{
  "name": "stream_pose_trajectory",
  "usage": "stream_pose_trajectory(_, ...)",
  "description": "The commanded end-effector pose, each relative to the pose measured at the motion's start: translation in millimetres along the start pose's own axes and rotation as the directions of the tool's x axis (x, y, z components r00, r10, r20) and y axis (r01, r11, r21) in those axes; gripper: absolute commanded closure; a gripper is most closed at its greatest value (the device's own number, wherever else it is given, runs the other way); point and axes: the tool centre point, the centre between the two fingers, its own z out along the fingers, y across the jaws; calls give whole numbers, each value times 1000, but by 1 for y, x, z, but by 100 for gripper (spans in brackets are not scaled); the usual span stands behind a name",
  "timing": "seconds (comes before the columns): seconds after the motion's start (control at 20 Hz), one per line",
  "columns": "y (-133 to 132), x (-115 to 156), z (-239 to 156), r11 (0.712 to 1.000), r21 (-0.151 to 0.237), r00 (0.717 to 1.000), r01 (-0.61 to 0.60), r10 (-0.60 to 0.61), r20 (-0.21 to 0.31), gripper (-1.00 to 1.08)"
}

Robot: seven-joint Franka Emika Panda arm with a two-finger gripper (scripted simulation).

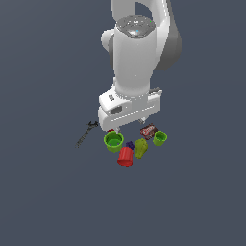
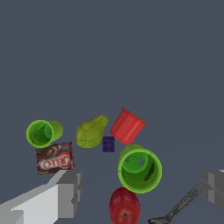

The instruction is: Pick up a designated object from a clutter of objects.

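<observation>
The hand [image 2: 140,192] is wide open and holds nothing; its two fingers [image 2: 65,192] stand far apart above the clutter. Take the larger green cup [image 1: 114,141] as landmark. The red cup [image 1: 125,157] lies on its side on the counter [image 1: 48,202], just beside this green cup, and the small purple block [image 1: 129,144] is beside them. The pear [image 1: 141,147] is next to the block. The brown packet [image 1: 148,130] and the smaller green cup [image 1: 160,138] are further away. The dark wrench [image 1: 85,133] lies apart on the other side.
</observation>
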Motion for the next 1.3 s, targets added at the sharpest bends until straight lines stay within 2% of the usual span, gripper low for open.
stream_pose_trajectory(0.0, 2, 2, 11, 998, -2, 998, 68, -68, 3, -92)
stream_pose_trajectory(0.3, 7, 6, 36, 974, -4, 974, 225, -225, 9, -92)
stream_pose_trajectory(0.6, 11, 8, 61, 926, -3, 926, 378, -377, 15, -92)
stream_pose_trajectory(0.9, 15, 10, 87, 854, 1, 854, 521, -520, 18, -92)
stream_pose_trajectory(1.25, 17, 11, 117, 742, 8, 742, 670, -670, 19, -92)
